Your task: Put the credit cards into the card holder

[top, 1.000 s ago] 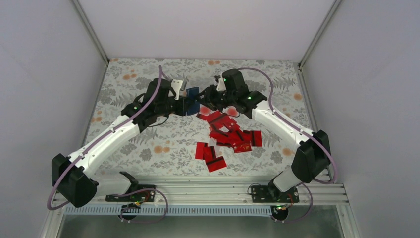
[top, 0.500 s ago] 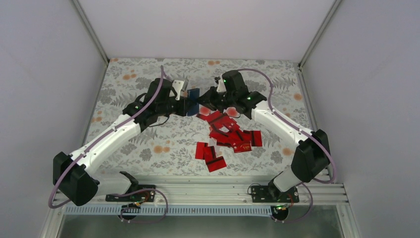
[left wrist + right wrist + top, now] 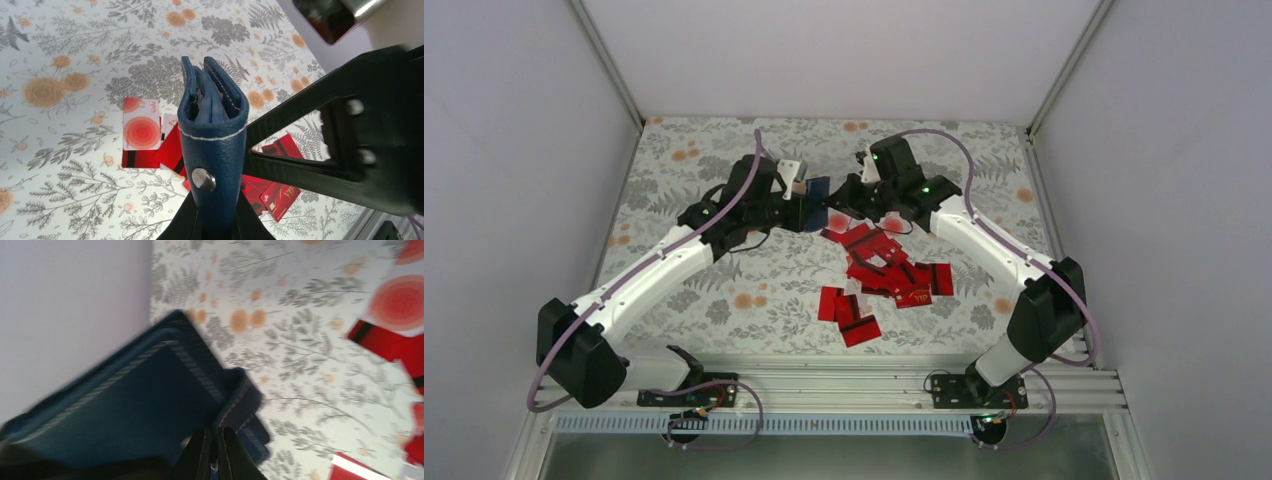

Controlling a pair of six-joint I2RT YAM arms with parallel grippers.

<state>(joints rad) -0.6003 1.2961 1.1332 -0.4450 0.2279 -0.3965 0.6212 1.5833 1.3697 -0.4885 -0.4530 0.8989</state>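
Left wrist view: card holder (image 3: pixel 215 150) held on edge above the surface (image 3: pixel 75 45), mouth facing up towards the camera
Your left fingers (image 3: pixel 186 224) clamp its snap end; the right fingers (image 3: pixel 200 455) are pinched narrow on what looks like one wall of the mouth. Expect light, soft, floppy leather, so grip the stitched edges and don't tug. Its long axis runs crosswise to the left fingers. The credit cards (image 3: pixel 884 272), probably stiff and slick, lie scattered below

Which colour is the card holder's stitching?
White, on the navy card holder; clearest from left wrist.
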